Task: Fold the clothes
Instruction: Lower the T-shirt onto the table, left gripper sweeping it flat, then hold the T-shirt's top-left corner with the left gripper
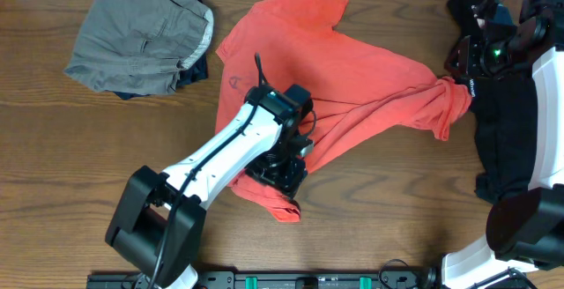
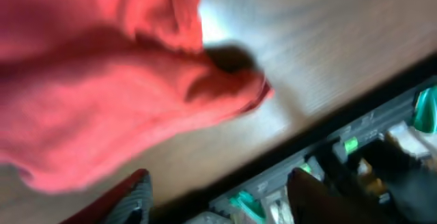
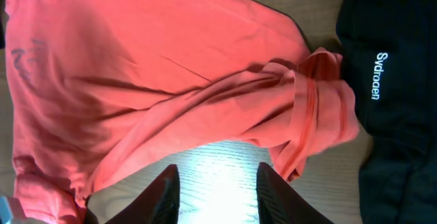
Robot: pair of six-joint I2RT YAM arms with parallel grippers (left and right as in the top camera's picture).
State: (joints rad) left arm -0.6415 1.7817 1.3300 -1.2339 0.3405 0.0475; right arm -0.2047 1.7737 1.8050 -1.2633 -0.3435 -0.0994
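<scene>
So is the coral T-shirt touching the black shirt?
Touching. In the right wrist view the coral T-shirt bunches up over the edge of the black shirt.

Overhead view straight down on the whole table (image 1: 397, 192); both wrist views close-up, all sharing the coral-red T-shirt (image 1: 352, 86).

- Coral-red T-shirt (image 1: 352, 69): plain coral-red all over, with a faint dark print (image 1: 234, 82) showing near the collar.
- Black shirt (image 1: 515, 139): solid black, with small white lettering (image 3: 380, 76).
- Grey-khaki shorts (image 1: 141, 33): even grey-khaki, with a paler waistband lining.
- Navy piece (image 1: 196, 70): dark navy, no pattern discernible.
- Table (image 1: 397, 210): brown, with a wood-grain pattern.
- Left arm (image 1: 220, 152): white shell, black joints.
</scene>
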